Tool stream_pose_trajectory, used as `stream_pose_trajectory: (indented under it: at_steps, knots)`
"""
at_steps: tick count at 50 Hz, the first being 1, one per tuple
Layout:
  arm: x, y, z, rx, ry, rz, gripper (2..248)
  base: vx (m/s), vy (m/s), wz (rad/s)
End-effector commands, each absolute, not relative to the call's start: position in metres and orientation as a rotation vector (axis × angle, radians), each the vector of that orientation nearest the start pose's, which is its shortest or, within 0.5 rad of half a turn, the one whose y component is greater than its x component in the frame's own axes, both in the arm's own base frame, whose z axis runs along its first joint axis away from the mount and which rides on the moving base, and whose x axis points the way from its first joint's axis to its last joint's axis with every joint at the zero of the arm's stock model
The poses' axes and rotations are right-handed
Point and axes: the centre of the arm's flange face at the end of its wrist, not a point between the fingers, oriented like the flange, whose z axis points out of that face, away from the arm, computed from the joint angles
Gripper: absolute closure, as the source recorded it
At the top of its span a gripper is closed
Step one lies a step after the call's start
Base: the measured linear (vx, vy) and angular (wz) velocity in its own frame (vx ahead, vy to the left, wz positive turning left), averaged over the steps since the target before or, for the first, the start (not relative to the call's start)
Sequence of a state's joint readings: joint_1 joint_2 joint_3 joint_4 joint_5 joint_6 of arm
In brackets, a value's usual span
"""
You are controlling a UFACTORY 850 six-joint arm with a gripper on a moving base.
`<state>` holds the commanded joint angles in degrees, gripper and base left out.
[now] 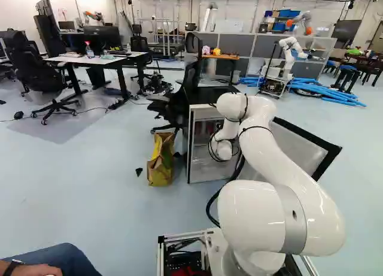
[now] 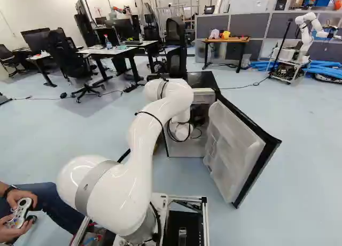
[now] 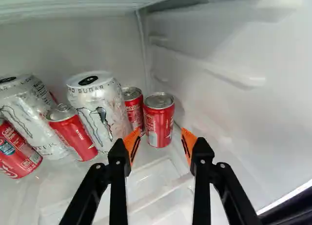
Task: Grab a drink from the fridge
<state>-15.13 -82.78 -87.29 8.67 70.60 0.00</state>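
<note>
White arm (image 1: 278, 162) closest — I have it bent forward and down into the open fridge (image 1: 198, 168), the bag (image 1: 160, 168) left of it in the left base view, the door (image 2: 227, 144) angled out on the right. Inside, going toward the side wall (image 3: 219, 83): leaning red can (image 3: 17, 152), silver can (image 3: 29, 115), tilted red can (image 3: 74, 134), silver can (image 3: 100, 112), two upright red cans (image 3: 158, 120). My end effector (image 3: 160, 137) has its fingers spread, facing the last can — bare shelf (image 3: 156, 176) between them, some room before the wall.

white cans (image 3: 95, 110): 2 | red cans (image 3: 159, 121): 4 clearly seen | fridge (image 1: 209, 96): 1 | bag (image 1: 160, 169): 1 | controller (image 2: 20, 214): 1
</note>
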Motion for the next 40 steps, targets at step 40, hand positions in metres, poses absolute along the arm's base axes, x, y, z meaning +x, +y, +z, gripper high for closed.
stream_pose_trajectory:
  at_steps: [40]
  knots:
    - [0.653,-0.187,-0.033,-2.593,0.561,-2.1,111,0.0,0.0,0.0]
